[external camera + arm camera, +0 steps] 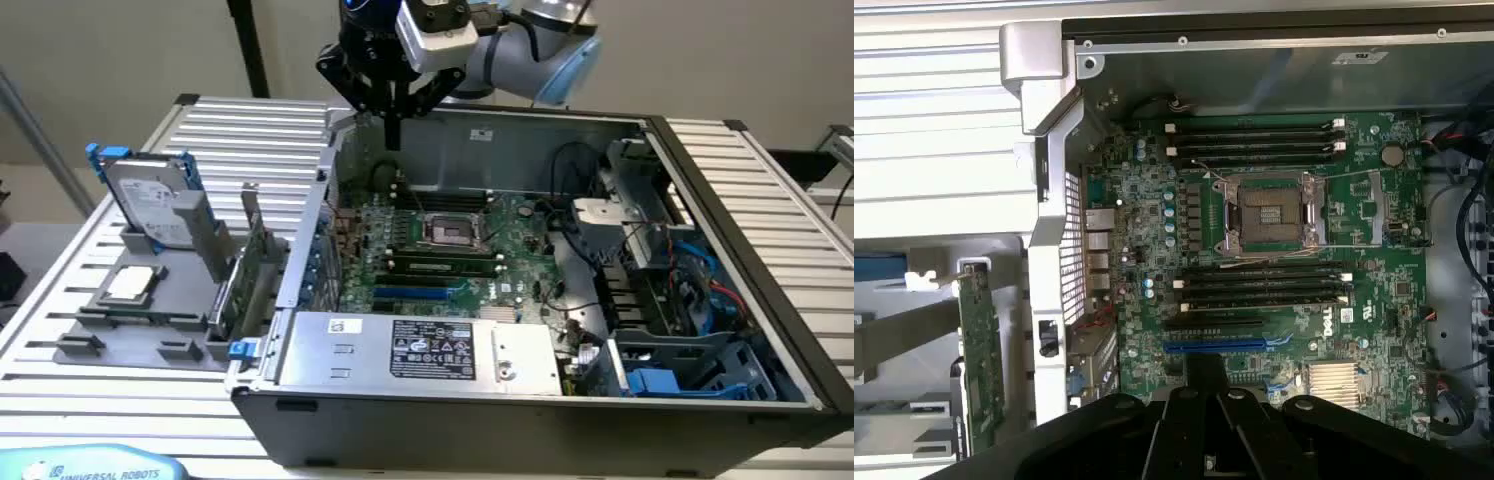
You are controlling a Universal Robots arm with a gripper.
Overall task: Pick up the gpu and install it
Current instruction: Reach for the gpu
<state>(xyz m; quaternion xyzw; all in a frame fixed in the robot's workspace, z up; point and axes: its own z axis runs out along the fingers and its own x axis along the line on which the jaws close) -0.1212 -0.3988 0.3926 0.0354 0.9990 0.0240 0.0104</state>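
Observation:
The gpu stands on edge in the grey holder, just outside the case wall on the exterior view's left. Its green board faces the case and its silver bracket points up. In the wrist view the gpu is a narrow green strip beside the case's rear panel. My gripper hangs shut and empty over the motherboard in the open computer case, well above and behind the card. My gripper looks down on the motherboard, its tips over the blue slot.
A silver hard drive with blue rails stands in the holder behind the gpu, and a small square processor chip lies flat beside it. Inside the case are the power supply, cables and blue drive bays. All rests on a slatted metal table.

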